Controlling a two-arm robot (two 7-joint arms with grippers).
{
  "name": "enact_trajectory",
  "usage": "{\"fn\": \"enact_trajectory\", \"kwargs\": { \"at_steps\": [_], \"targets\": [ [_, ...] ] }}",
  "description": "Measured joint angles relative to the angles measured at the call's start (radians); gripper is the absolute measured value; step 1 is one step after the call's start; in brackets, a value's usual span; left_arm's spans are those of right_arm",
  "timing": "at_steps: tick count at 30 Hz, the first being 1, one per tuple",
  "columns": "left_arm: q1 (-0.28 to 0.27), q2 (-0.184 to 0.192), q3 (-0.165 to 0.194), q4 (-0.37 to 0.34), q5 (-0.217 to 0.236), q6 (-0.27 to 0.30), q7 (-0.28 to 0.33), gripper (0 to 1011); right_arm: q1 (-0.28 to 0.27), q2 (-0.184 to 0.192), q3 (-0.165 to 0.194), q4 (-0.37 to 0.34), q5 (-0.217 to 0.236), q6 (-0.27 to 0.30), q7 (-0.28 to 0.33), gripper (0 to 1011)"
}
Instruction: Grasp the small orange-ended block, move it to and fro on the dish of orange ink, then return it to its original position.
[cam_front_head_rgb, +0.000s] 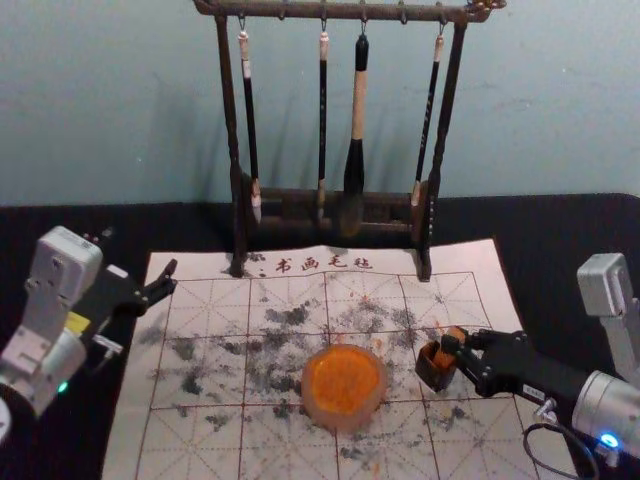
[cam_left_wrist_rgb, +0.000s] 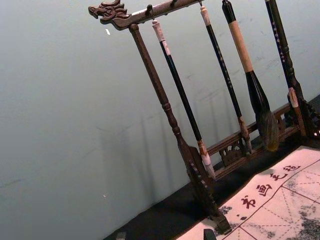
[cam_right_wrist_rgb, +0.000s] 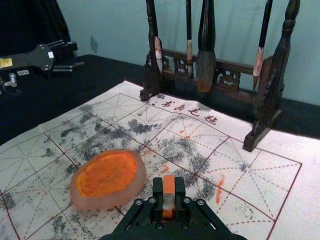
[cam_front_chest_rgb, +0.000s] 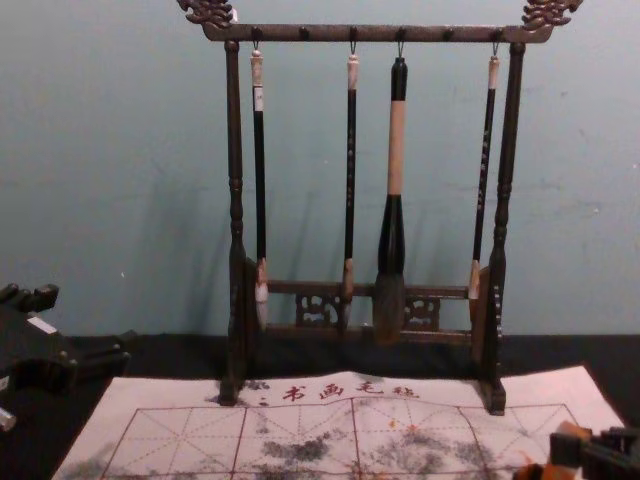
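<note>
One small orange-ended block (cam_right_wrist_rgb: 168, 184) is pinched in the right tool (cam_right_wrist_rgb: 168, 189), right of the ink dish (cam_front_head_rgb: 342, 420). Probably light, stiff, ink-slick; grip mid-sides, off the inked end. Left tool (cam_front_head_rgb: 169, 278) parked far left, wide.

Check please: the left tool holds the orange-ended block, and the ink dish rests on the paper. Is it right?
Not the left: the right tool, beside the dish, holds the block, as the right wrist view shows. The rest stands.

Right gripper (cam_front_head_rgb: 459, 354) clamps low, left gripper (cam_front_head_rgb: 139, 254) hangs open
</note>
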Motion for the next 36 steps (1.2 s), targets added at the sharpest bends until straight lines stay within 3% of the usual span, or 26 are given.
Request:
{"fn": "enact_trajectory", "kwargs": {
  "at_steps": [21, 27, 36],
  "targets": [
    [0.0, 0.0, 0.0, 0.0, 0.0, 0.0, 0.0, 1001, 0.007, 0.02, 0.027, -0.077, 0.006, -0.028, -0.011, 80],
    [0.0, 0.0, 0.0, 0.0, 0.0, 0.0, 0.0, 1001, 0.035, 0.013, 0.006, -0.078, -0.013, -0.019, -0.01, 80],
    [0.0, 0.0, 0.0, 0.0, 0.0, 0.0, 0.0, 1001, 0.087, -0.001, -0.058, -0.07, -0.066, -0.011, 0.024, 80]
  ]
}}
